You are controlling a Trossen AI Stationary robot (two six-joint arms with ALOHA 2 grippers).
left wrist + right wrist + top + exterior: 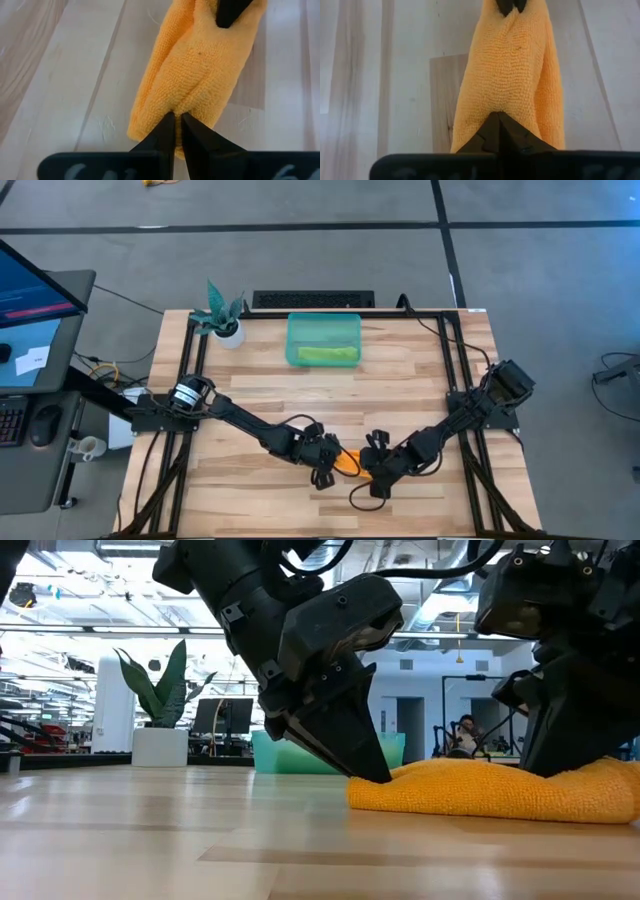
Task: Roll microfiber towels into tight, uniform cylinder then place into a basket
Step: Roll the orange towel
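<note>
Both grippers, left (176, 131) and right (498, 131), fingers pinched on orange towel (200, 75); ends hidden.

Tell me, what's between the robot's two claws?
The folded orange towel lies between them. The left gripper pinches one end and the right gripper the other, as both wrist views show.
</note>
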